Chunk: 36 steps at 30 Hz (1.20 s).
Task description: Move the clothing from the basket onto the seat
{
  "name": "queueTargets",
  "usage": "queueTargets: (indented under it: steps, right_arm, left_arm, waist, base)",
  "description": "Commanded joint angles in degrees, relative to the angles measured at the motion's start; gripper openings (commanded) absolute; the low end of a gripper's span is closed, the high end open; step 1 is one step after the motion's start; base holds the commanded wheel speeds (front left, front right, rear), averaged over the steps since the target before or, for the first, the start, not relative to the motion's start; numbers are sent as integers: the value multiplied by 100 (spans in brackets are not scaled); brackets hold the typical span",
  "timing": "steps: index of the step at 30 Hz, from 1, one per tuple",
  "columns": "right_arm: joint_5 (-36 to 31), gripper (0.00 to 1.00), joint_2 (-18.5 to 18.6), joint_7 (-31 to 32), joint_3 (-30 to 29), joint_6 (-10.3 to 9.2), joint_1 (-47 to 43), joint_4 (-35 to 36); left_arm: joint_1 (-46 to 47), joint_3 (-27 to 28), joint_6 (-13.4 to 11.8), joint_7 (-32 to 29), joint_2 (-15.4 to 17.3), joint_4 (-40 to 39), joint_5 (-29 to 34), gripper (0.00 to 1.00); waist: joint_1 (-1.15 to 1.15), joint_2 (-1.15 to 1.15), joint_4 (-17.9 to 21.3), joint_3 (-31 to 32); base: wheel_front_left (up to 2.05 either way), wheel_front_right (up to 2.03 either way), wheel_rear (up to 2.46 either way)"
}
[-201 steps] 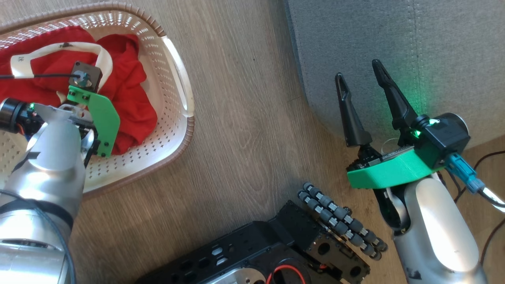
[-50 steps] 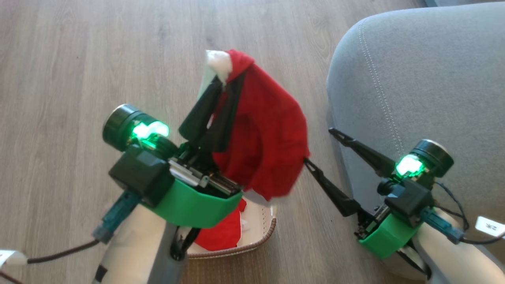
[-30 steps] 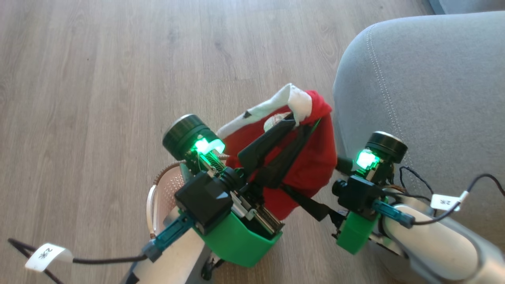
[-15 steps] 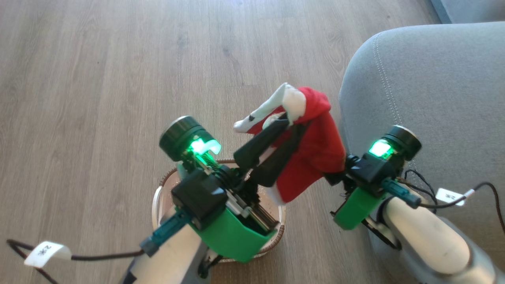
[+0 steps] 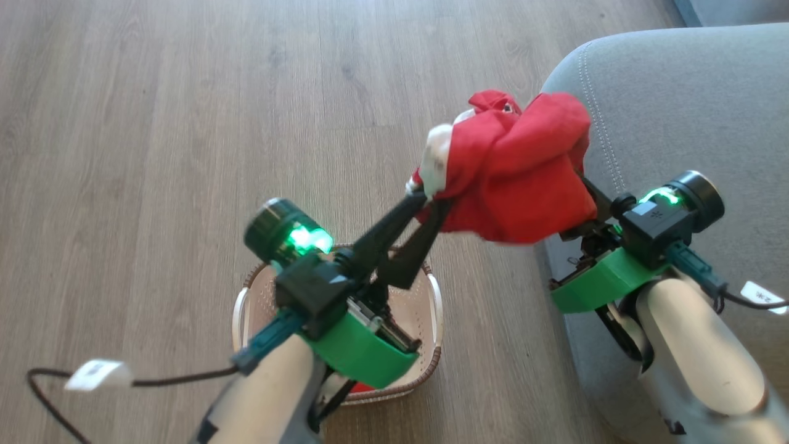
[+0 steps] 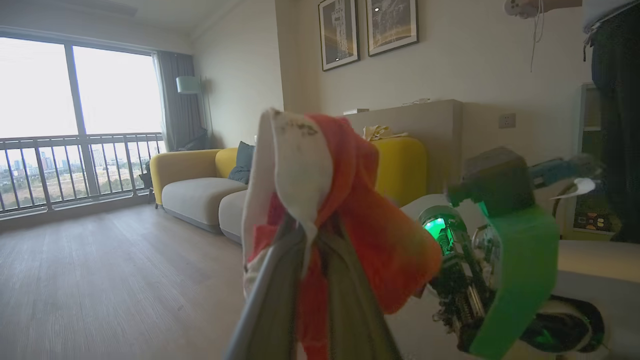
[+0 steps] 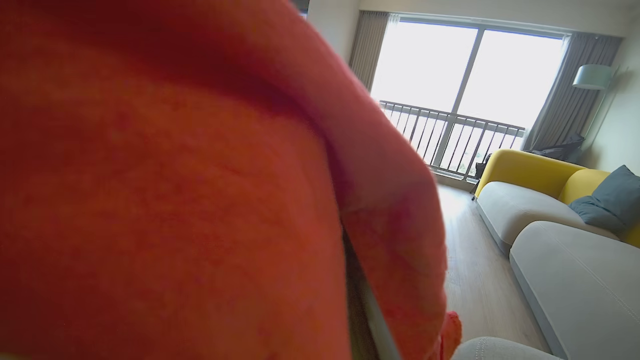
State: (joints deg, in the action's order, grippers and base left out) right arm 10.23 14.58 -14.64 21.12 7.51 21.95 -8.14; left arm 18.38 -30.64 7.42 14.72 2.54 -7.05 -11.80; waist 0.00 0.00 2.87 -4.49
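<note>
Raised since before, beside seat [image 5: 690,92]: 1 red garment [image 5: 518,179], clamped by left gripper [image 5: 426,201] and right gripper [image 5: 584,188]. Not yet laid down; more red cloth [image 5: 363,388] left in basket [image 5: 243,308].

left pincer [image 5: 428,206] clamped, aloft | right pincer [image 5: 592,196] clamped, aloft

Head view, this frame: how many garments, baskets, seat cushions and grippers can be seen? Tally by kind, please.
Red garments: 2, the held garment, a sliver in the basket
Baskets: 1
Seat cushions: 1
Grippers: 2, left gripper, right gripper
Total: 6
</note>
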Motion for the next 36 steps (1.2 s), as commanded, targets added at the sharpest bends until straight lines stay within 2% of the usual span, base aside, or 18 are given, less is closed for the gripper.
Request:
queueTargets:
  steps: [1, 18, 20, 21, 22, 24, 36]
  right_arm:
    - [0, 0, -75, -36, 34, -2, 30, 243]
    - [172, 0, -204, -36, 80, -2, 40, 240]
    - [186, 0, -208, -36, 78, -2, 44, 216]
    - [186, 0, -208, -36, 78, -2, 44, 216]
    - [193, 0, -212, -36, 72, -2, 45, 203]
    - [201, 0, -215, -36, 59, -2, 45, 181]
    - [12, 0, -192, -36, -330, -2, -65, 49]
  left_arm:
    - [106, 82, 6, 28, 33, 23, -20, 0]
    - [147, -579, 6, 28, 204, 1854, -209, 0]
    - [156, -619, 6, 28, 204, 1960, -194, 33]
    - [156, -619, 6, 28, 204, 1960, -194, 33]
    - [155, -622, 6, 28, 200, 1980, -193, 44]
    - [144, -616, 6, 28, 191, 1999, -184, 100]
    - [-87, -355, 6, 28, 201, 2029, -81, 100]
  waist:
    - [0, 0, 1, -20]
    - [0, 0, 93, -131]
    - [0, 0, 94, -136]
    - [0, 0, 94, -136]
    - [0, 0, 94, -136]
    - [0, 0, 91, -135]
    - [0, 0, 71, -67]
  base:
    - [0, 0, 0]
    - [0, 0, 0]
    - [0, 0, 0]
    - [0, 0, 0]
    - [0, 0, 0]
    - [0, 0, 0]
    - [0, 0, 0]
